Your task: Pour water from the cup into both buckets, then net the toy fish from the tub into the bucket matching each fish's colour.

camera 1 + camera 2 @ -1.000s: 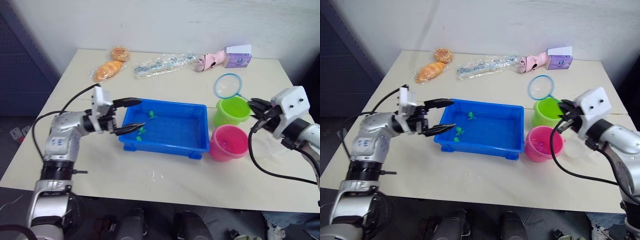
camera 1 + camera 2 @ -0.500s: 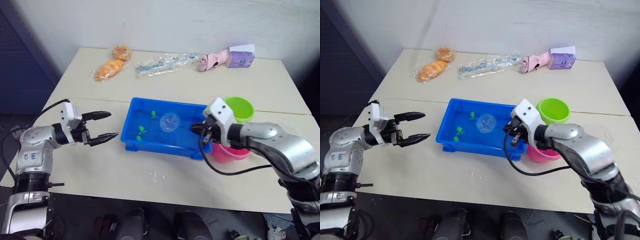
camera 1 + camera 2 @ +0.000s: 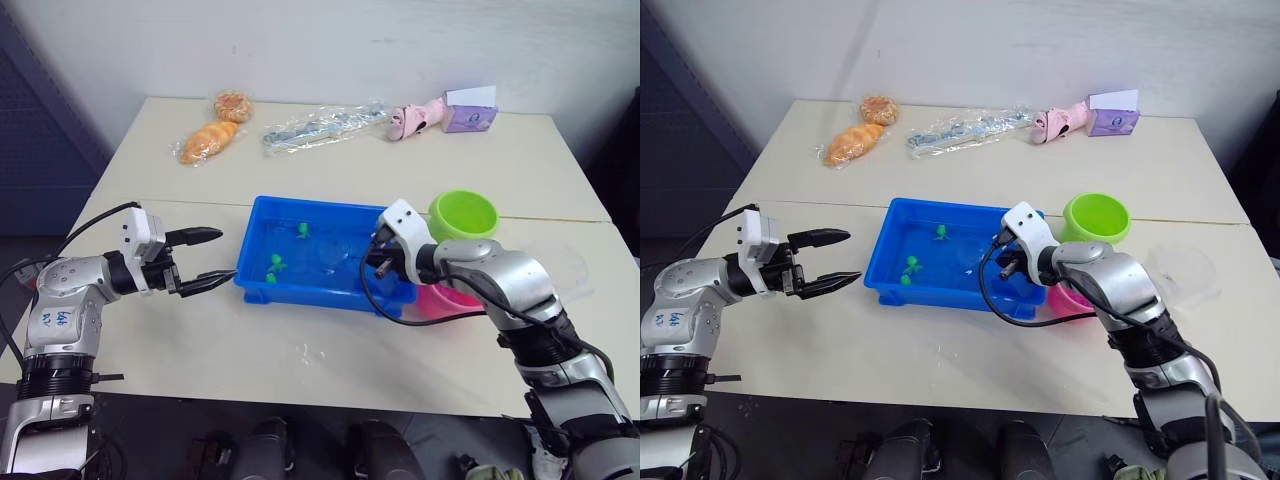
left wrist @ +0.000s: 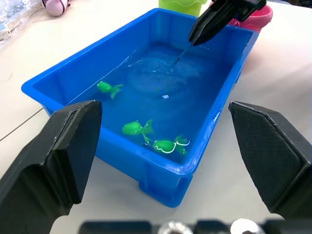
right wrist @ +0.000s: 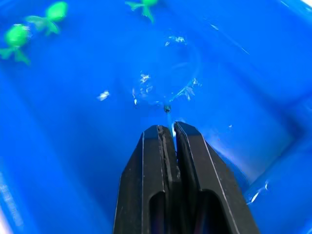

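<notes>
The blue tub (image 3: 300, 285) holds water and three green toy fish (image 4: 136, 128). My right gripper (image 3: 373, 262) hangs over the tub's right end, shut on the net's thin handle. The net (image 5: 163, 80) has its hoop dipped under the water near the tub's middle, apart from the fish. My left gripper (image 3: 226, 256) is open and holds nothing, just left of the tub. Behind my right arm stands the lime green bucket (image 3: 463, 213), and the pink bucket (image 3: 460, 300) is partly hidden by that arm. The clear cup (image 3: 1185, 272) sits to their right.
Along the table's far edge lie two bagged pastries (image 3: 205, 140), a clear plastic packet (image 3: 320, 125), a pink toy (image 3: 415, 117) and a purple box (image 3: 470, 115). A seam crosses the table (image 3: 300, 360) behind the tub.
My right gripper has gone from beside the buckets to the tub with the net and lowered the hoop into the water. My left gripper has drawn back from the tub's left end.
</notes>
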